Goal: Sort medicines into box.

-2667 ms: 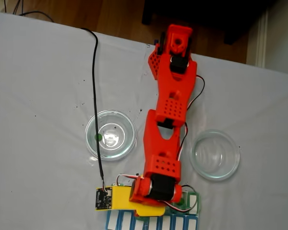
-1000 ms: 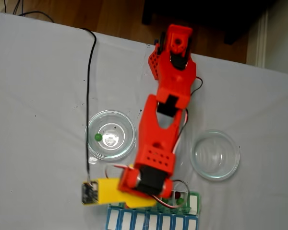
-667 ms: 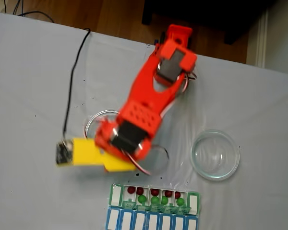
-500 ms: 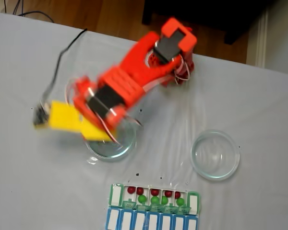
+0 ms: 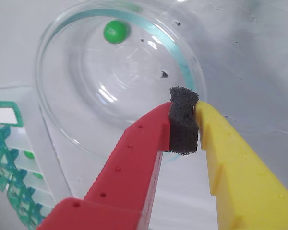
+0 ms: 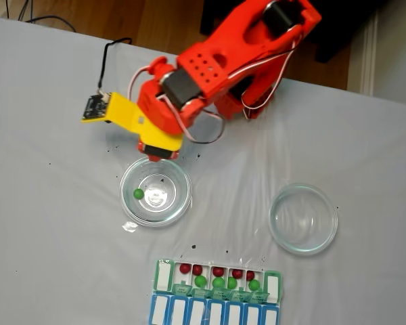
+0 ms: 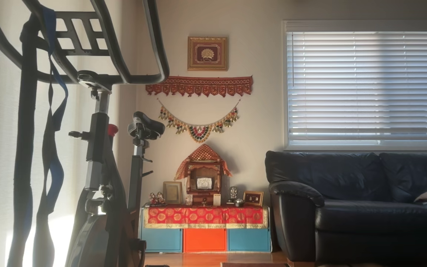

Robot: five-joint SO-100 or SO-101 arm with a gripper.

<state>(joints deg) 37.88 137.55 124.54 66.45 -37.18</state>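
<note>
medicines are nearly all home: in the fixed view the green-and-white box (image 6: 218, 280) near the table's bottom edge already carries a row of red balls (image 6: 218, 271) with green ones just below them, and a blue-and-white row (image 6: 213, 313) adjoins it. i count about nine in there, but they are small, so i won't swear to it. one green ball (image 5: 116, 31) is left, lying alone on the floor of the left glass dish (image 6: 179, 203), close to its left wall in the fixed view. the other glass dish (image 6: 328, 233) to the right looks empty.

my gripper (image 5: 184, 125) hangs over the upper rim of that left dish. the red and yellow fingers are closed on a dark foam pad (image 5: 183, 128) squeezed between their tips, and i carry no ball.

i judge the ball light, hard and glossy, so it will roll at a touch and can squirt out of a pinch that lands off-centre. the foam should give some grip. i would spread the fingers first, come down with one either side of the ball's middle, and close gently across its widest part. the dish wall sits just beside it, so the outer finger has little room; approaching from the dish's centre looks safer. glass is slick and breakable, so i mean to touch it softly.
</note>
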